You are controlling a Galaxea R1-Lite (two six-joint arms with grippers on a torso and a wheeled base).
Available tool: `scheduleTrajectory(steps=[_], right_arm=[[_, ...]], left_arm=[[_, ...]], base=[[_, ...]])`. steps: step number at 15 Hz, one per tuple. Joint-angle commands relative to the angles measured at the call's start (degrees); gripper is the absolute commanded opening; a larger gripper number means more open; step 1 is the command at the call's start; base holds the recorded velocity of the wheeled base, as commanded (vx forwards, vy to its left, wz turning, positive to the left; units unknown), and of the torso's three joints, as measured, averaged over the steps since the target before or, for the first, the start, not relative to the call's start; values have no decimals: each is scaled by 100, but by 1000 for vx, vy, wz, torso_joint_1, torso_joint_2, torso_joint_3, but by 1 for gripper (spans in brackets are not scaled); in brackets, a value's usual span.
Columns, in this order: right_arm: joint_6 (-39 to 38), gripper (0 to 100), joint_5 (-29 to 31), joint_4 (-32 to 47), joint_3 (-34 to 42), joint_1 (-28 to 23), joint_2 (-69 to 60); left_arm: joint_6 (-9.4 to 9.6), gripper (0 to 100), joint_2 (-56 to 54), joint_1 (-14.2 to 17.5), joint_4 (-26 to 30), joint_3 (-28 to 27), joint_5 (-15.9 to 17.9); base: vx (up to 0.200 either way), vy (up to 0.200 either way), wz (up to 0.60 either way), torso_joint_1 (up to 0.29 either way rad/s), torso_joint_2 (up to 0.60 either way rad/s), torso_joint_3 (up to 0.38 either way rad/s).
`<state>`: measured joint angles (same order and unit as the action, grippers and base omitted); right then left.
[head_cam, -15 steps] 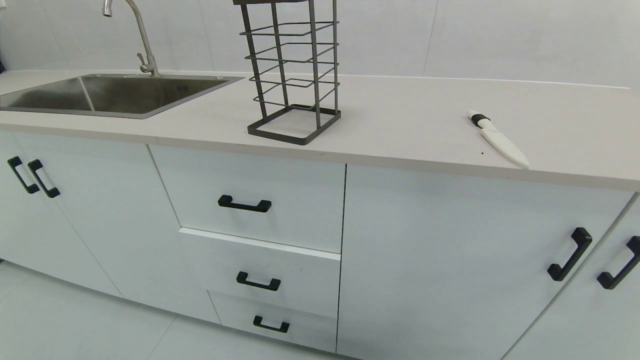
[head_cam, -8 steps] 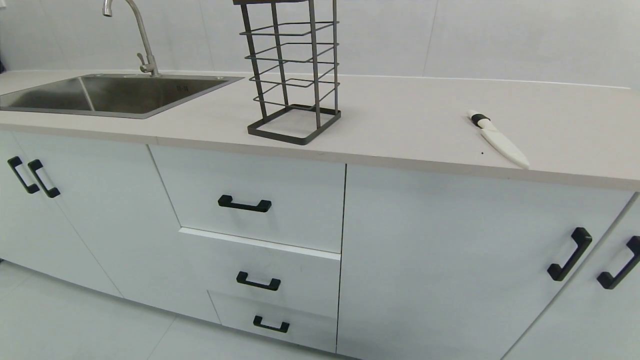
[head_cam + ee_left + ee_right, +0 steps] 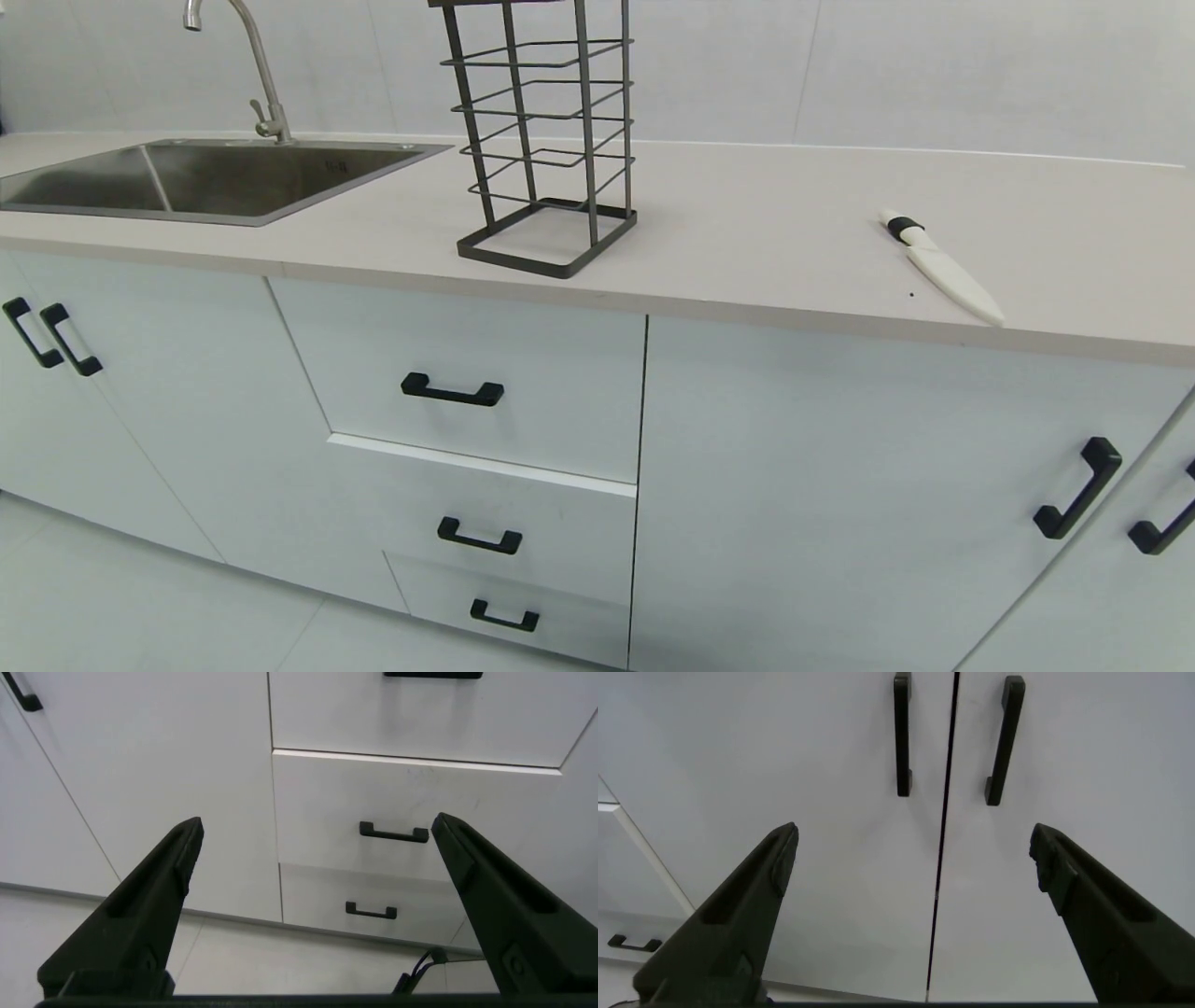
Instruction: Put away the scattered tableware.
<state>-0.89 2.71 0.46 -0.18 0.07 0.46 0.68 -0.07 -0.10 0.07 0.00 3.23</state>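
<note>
Nearest, the left gripper [image 3: 315, 826] hangs low before the drawers [image 3: 411, 803], its jaws spread wide with nothing between them. The right gripper [image 3: 912, 833] is likewise released and bare, facing two cabinet doors [image 3: 785, 784] with upright black handles [image 3: 902, 735].

Above the cabinets runs the pale counter [image 3: 747, 224]. The knife [image 3: 938, 264] lies flat on its right part, well apart from everything else. It is white all over but for a black band near its far end. It tapers to a point at the near end, which reaches the counter's front edge, and it lies slanted, the point nearer and more to the right.

Farther left stands a tall black wire rack [image 3: 513, 259], upright. Beyond it, left, the steel sink [image 3: 243, 173] is set into the counter, with a curved tap [image 3: 271, 121] behind.
</note>
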Motion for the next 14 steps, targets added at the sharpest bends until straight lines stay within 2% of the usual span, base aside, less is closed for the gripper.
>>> scheduleTrajectory(steps=[1, 7, 9, 14], right_arm=[[1, 100, 2, -2, 1, 1, 6], [1, 100, 2, -2, 1, 1, 6], [1, 100, 2, -2, 1, 1, 6], [1, 100, 2, -2, 1, 1, 6]], left_arm=[[2, 100, 7, 1, 1, 0, 2], [2, 100, 7, 1, 1, 0, 2], [2, 100, 7, 1, 1, 0, 2], [2, 100, 7, 1, 1, 0, 2]], base=[[0, 0, 0, 0, 0, 0], [0, 0, 0, 0, 0, 0], [200, 0, 0, 2, 7, 0], [0, 0, 0, 0, 0, 0]])
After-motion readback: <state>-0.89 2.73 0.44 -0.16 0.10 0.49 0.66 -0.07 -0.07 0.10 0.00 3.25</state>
